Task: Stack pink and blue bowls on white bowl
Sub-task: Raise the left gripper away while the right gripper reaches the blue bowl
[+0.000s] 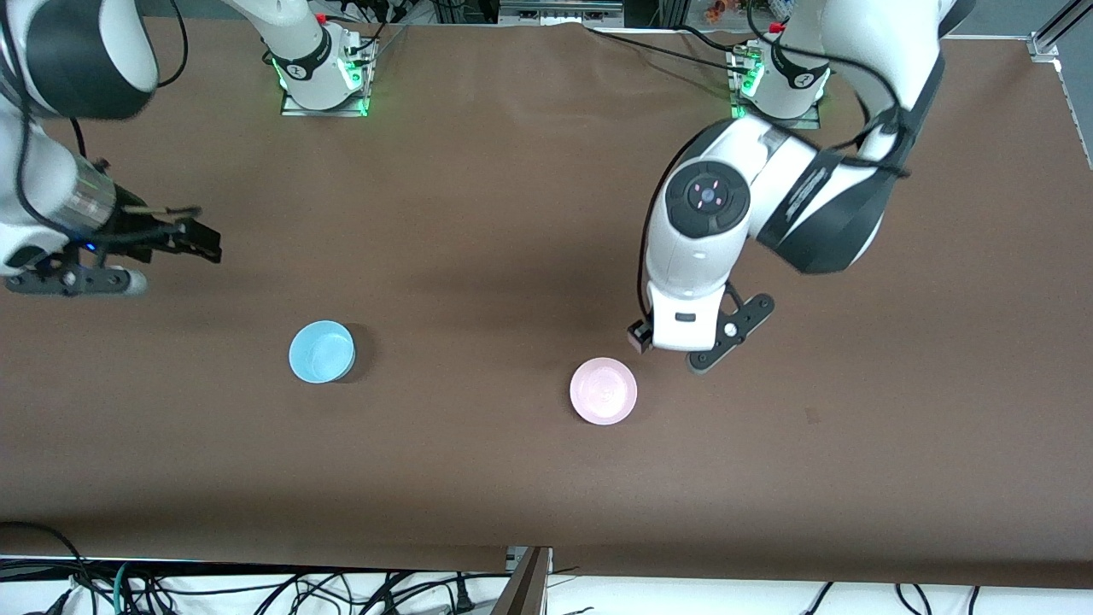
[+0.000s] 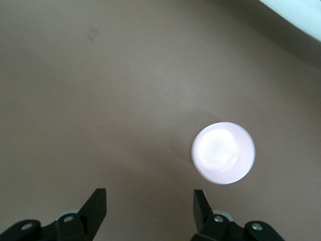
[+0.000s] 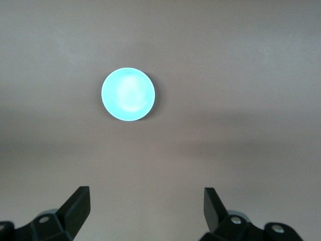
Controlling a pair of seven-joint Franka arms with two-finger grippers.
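Lying upright on the brown table [image 1: 512, 213]: blue bowl [image 1: 321, 351] toward the right arm's end, pink bowl [image 1: 603, 391] toward the left arm's end, slightly nearer the front camera, the two well apart. No white bowl showing anywhere.

Hovering over bare table just beside the pink bowl: left gripper [image 2: 149, 207], fingers spread wide, holding nothing; bowl off to one side of the fingers, not between them.

Hanging high over the table's right-arm end, well apart from the blue bowl: right gripper [image 3: 146, 207], also gaping wide and empty.

Trailing along the table's near edge: cables [image 1: 256, 589].
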